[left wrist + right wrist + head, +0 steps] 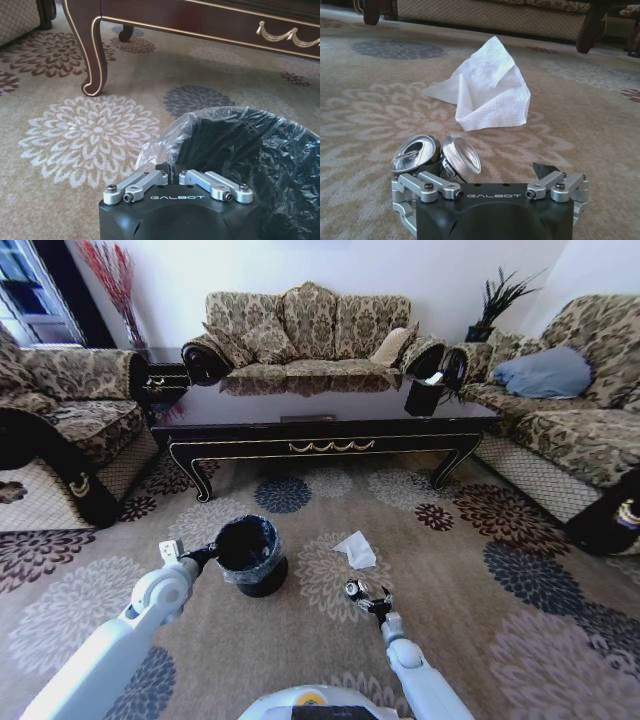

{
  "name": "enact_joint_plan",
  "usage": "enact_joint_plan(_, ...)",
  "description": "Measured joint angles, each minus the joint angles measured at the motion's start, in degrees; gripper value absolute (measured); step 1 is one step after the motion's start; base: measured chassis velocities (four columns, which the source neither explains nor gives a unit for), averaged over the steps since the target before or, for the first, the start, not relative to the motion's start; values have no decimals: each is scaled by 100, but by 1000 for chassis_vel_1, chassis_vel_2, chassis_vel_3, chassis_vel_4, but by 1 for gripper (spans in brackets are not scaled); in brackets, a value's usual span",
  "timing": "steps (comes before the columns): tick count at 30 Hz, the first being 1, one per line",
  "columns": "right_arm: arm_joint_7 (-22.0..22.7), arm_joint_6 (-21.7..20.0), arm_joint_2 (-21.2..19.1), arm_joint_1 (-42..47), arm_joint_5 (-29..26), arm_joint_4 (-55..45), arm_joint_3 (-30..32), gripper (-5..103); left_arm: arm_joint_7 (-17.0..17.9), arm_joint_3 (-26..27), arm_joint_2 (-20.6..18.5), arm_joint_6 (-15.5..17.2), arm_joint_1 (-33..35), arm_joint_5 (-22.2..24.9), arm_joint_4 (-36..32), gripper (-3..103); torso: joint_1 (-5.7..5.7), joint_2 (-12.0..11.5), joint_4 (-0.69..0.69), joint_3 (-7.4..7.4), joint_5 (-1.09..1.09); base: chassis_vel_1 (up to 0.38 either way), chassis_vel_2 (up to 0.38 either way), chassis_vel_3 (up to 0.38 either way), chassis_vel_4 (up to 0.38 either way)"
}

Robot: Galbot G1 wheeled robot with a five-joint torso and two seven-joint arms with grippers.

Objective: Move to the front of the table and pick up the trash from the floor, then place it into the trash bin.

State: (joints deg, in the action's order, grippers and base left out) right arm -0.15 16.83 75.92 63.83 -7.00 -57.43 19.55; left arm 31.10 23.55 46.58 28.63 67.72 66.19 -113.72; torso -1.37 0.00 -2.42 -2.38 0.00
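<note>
Your robot faces the long dark table [320, 435] across the patterned carpet [480, 640], with sofas on three sides. Your left hand [207, 554] sits at the rim of the trash bin [250, 555], which stands on the carpet in front of the table, toward the robot's left. In the left wrist view the left hand [172, 170] has its fingers drawn together on the edge of the liner bag [165, 145], clear there and folded over the black bin [240, 165], with a curved table leg [94, 55] beyond. Your right hand [368, 598] is low over the carpet, toward the robot's right of the bin. In the right wrist view the right hand [490, 175] is spread open close to the floor, and a crushed silver drink can [437, 157] lies on the carpet against its one finger, inside the open gap. The white tissue [356, 551] lies crumpled on the carpet just beyond the can, between the right hand and the table; it stands up in a loose peak [487, 87], touching neither hand.
</note>
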Motion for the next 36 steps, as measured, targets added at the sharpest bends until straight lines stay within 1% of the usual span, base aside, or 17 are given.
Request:
enact_joint_plan(1,-15,13,0,-24,1,33,-10,97,6,7,-5,0,7,3,-9,4,0,0,0,0,0,0,0,0,0)
enact_joint_plan(2,-26,24,1,-42,2,56,-22,97,11,13,-8,0,11,8,-14,4,0,0,-1,0,0,0,0,0,0)
enact_joint_plan(4,-52,42,2,-66,1,83,-43,87,34,28,-17,0,18,22,-27,4,0,0,-1,0,0,0,0,0,0)
enact_joint_plan(5,-52,42,2,-66,1,83,-43,87,34,28,-17,0,18,22,-27,4,0,0,-1,0,0,0,0,0,0)
enact_joint_plan(7,-69,52,0,-70,0,87,-49,76,46,36,-25,0,26,30,-37,4,0,0,-1,0,0,0,0,0,0)
enact_joint_plan(8,-69,52,0,-70,0,87,-49,76,46,36,-25,0,26,30,-37,4,0,0,-1,0,0,0,0,0,0)
enact_joint_plan(9,-73,55,-5,-70,-1,87,-50,70,53,38,-26,0,30,34,-45,4,0,0,0,0,0,0,0,0,0)
enact_joint_plan(10,-74,56,-7,-69,-3,87,-50,70,58,38,-26,1,33,38,-51,4,0,0,0,0,0,0,0,0,0)
enact_joint_plan(11,-79,59,-15,-57,-9,82,-49,59,71,37,-23,3,38,40,-56,4,0,0,0,0,0,0,0,0,0)
enact_joint_plan(14,-83,61,-22,-33,-23,62,-50,54,82,19,-5,3,45,38,-62,4,0,0,0,0,1,0,0,0,0)
enact_joint_plan(17,-84,61,-29,2,-38,26,-47,37,85,1,23,5,68,32,-85,4,0,0,0,0,1,0,0,0,0)
enact_joint_plan(18,-84,60,-38,9,-43,17,-37,37,86,0,22,6,75,31,-93,4,0,0,0,0,1,0,0,0,0)
enact_joint_plan(19,-83,60,-45,16,-48,2,-32,32,85,0,18,7,79,29,-97,4,0,0,-1,0,0,0,0,0,0)
enact_joint_plan(20,-83,60,-45,16,-48,2,-32,32,85,0,18,7,79,29,-97,4,0,0,-1,0,0,0,0,0,0)
enact_joint_plan(23,-80,52,-59,42,-79,-50,-11,17,85,6,-4,10,83,27,-99,4,0,0,-1,0,0,0,0,0,0)
enact_joint_plan(30,-67,17,-61,155,-112,-192,45,14,97,-32,-10,30,72,31,-122,4,0,0,-1,0,1,0,0,0,0)
enact_joint_plan(36,-39,-112,-189,399,-281,-744,163,14,119,-224,-11,33,-49,9,-157,4,0,0,-1,0,1,0,0,0,0)
